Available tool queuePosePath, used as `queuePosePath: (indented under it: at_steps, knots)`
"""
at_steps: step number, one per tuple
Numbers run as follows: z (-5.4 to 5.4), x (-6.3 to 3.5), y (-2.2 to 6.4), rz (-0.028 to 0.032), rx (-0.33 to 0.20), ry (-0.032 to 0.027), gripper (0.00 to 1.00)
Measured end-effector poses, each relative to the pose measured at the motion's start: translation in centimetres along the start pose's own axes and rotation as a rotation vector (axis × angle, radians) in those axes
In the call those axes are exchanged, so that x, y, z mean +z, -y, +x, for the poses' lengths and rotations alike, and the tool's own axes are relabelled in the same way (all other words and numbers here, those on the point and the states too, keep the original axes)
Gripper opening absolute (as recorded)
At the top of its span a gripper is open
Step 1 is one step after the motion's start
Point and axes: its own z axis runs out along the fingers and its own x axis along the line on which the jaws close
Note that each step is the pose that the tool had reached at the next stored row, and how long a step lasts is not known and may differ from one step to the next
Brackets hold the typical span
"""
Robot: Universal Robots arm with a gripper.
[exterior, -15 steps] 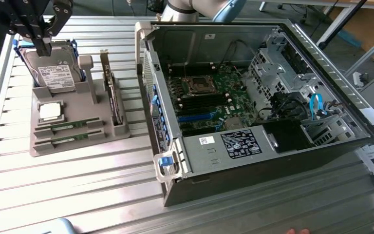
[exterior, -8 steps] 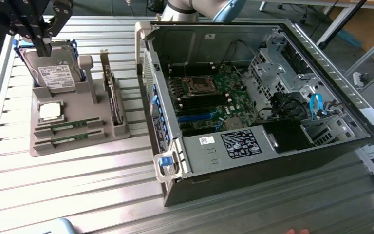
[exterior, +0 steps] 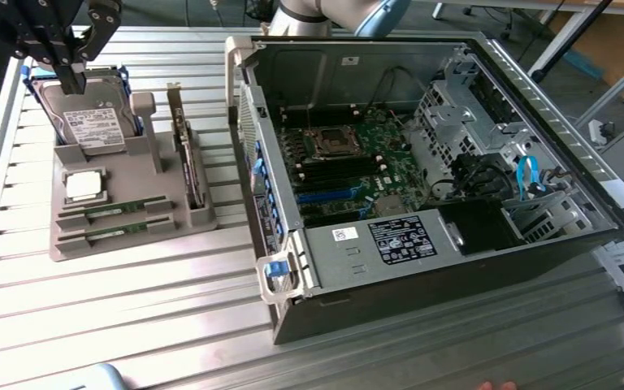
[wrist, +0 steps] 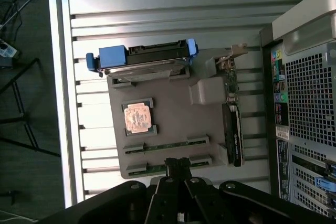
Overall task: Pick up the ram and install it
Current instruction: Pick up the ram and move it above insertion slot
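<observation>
Green circuit-board ram stick (exterior: pixel 111 210) lay in a grey plastic holder (exterior: pixel 127 245) at left; black jaws, pinched together and empty at upper left, could jab it if lowered so.

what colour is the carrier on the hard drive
The carrier is blue, clearest in the wrist view.

**Robot pose.** The black two-fingered gripper (exterior: pixel 71 81) hung at the far side of the scene, toward the exterior view's left. Its slim fingers (exterior: pixel 71 73) pointed downward and were pressed together. Above them the dark linkage body (exterior: pixel 46 28) spread wider. A pale grey robot arm segment (exterior: pixel 303 15) with a blue joint cap (exterior: pixel 383 16) crossed the far edge, further to the exterior view's right. In the wrist view the closed fingertips (wrist: pixel 175 165) met along one seam, flanked by black linkage bars (wrist: pixel 247 195).
</observation>
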Motion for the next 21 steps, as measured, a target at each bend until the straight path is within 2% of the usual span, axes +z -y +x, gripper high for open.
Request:
queuePosePath:
  at_steps: [6,21]
  knots:
    - [0.0,0.0,0.0,-0.0009,-0.037,-0.0017,0.11]
    - [0.0,0.0,0.01,-0.0049,-0.199,-0.0086,0.11]
